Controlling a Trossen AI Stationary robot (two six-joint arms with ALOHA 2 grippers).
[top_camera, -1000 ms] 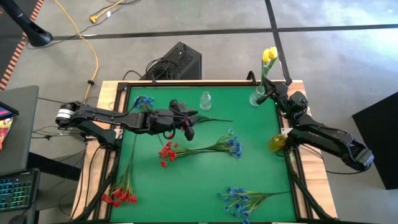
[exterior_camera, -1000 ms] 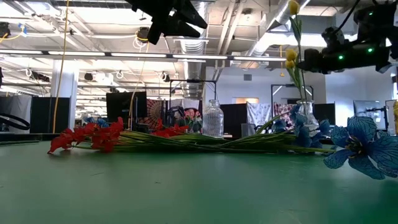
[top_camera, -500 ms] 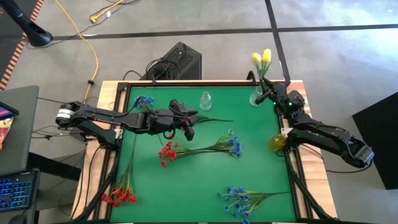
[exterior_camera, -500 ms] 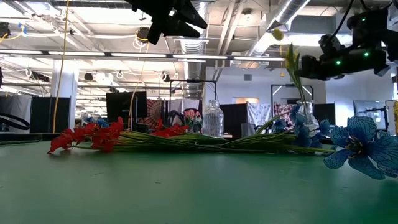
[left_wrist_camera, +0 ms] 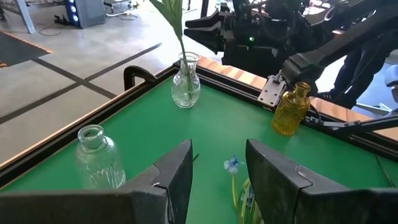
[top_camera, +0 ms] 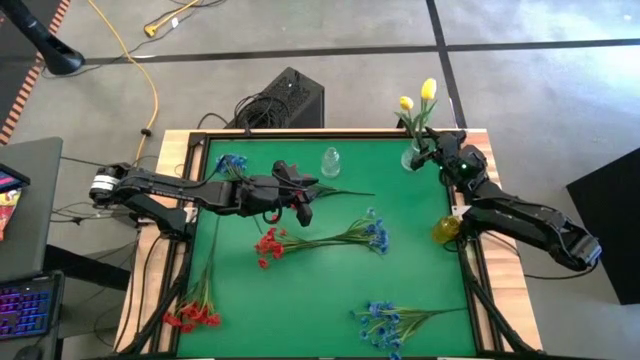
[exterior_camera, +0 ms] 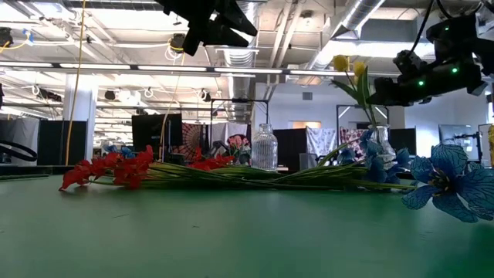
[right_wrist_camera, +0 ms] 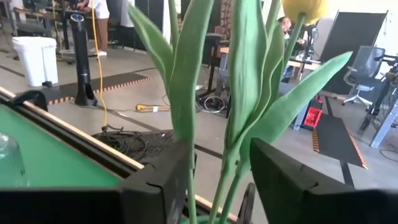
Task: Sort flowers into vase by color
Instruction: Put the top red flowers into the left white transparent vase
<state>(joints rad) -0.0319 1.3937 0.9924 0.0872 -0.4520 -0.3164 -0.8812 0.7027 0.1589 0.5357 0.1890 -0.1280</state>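
Note:
Two yellow tulip flowers (top_camera: 427, 90) stand with their stems in a clear glass vase (top_camera: 413, 158) at the table's far right corner. My right gripper (top_camera: 430, 152) is level beside the vase neck and open. Its fingers (right_wrist_camera: 163, 186) stand on either side of the green stems and leaves (right_wrist_camera: 239, 112); I see no hold on them. My left gripper (left_wrist_camera: 217, 180) hangs open above the table's far middle with nothing between its fingers. Red and blue sprays (top_camera: 320, 238) lie flat on the green mat.
An empty ribbed clear vase (top_camera: 330, 160) stands at the far middle. An amber bottle vase (top_camera: 446, 229) stands at the right edge. A red spray (top_camera: 192, 315) lies near left, blue sprays (top_camera: 385, 322) lie near right, and one blue spray (top_camera: 232, 163) lies far left.
My right gripper has opened and let go of the yellow flowers. The flowers have sunk lower into the clear vase, and their blooms have tipped toward the table's left, while the stem ends stay in the vase.

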